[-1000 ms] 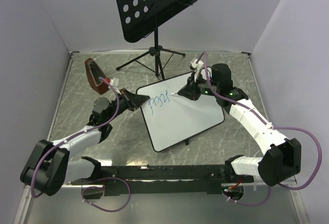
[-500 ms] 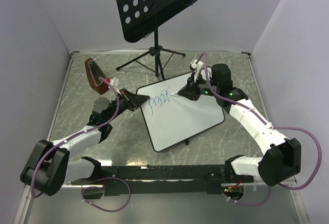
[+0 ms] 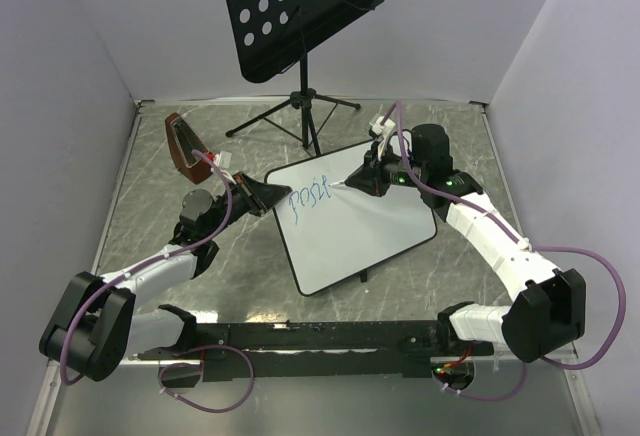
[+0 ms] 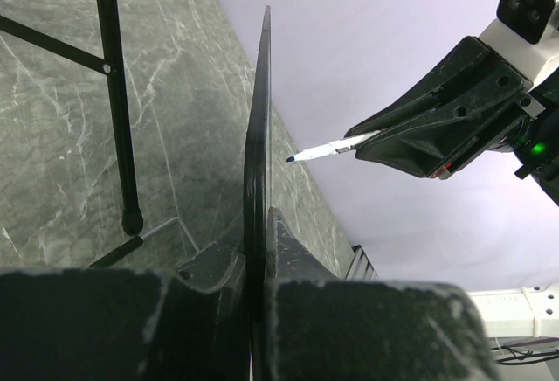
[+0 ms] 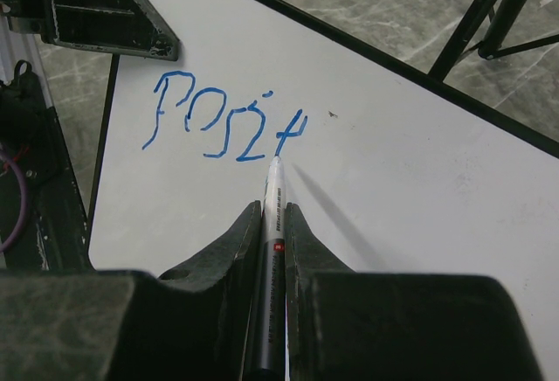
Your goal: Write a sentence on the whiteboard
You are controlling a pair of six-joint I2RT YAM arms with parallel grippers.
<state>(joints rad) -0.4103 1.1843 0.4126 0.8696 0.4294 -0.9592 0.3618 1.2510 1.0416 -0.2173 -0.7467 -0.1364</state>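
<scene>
The whiteboard [image 3: 360, 226] lies tilted in mid-table, white with a thin black rim. My left gripper [image 3: 272, 194] is shut on its left edge; the left wrist view shows the whiteboard [image 4: 258, 162] edge-on between the jaws. My right gripper [image 3: 362, 182] is shut on a silver marker [image 5: 274, 224], whose tip hovers close to the whiteboard [image 5: 393, 189] just under the last blue stroke. The sentence [image 5: 229, 124] reads "Posit" in blue, also visible as the sentence [image 3: 308, 196] near the board's upper left corner. The marker [image 4: 325, 148] shows in the left wrist view.
A black perforated music stand [image 3: 300, 6] on a tripod [image 3: 305, 116] stands behind the board. A brown metronome lies at the left. Grey walls close in both sides, and a black rail [image 3: 320, 336] runs along the near edge.
The right gripper and marker have stayed still near the end of the blue writing. The left arm and the board have not moved.
</scene>
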